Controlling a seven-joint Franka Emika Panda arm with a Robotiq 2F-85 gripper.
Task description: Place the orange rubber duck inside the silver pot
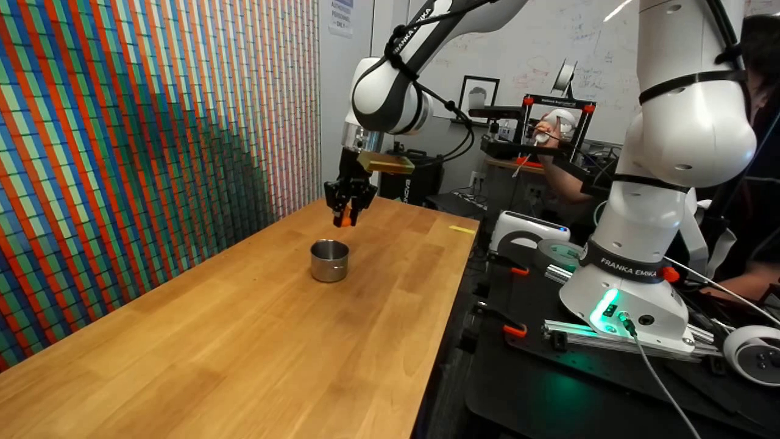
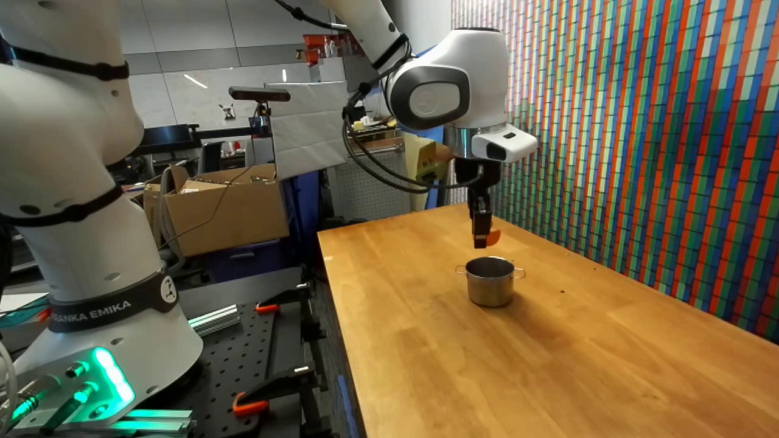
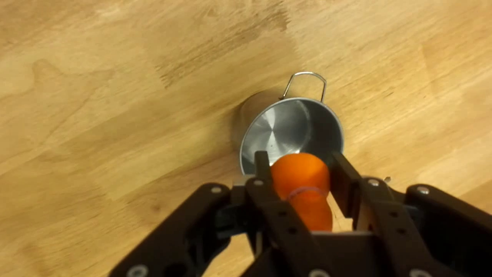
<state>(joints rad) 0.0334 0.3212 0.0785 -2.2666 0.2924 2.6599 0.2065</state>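
Orange duck [image 3: 301,173], just one, is held in the air. One striped wall [image 1: 183,122] runs along one wooden surface [image 1: 274,341], over which one white robot arm [image 1: 670,140] reaches; one large cardboard box [image 2: 243,219] stands well apart. One gripper [image 1: 345,219] hangs near one silver pot [image 2: 490,289] and higher than it, its two fingers [image 3: 348,182] clamped on the duck. Two wire handles [image 2: 524,273] jut from the pot. In the wrist view, fingers and duck block part of the pot's rim.

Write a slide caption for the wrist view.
The gripper holds the orange rubber duck; below, the silver pot stands on the wooden table.
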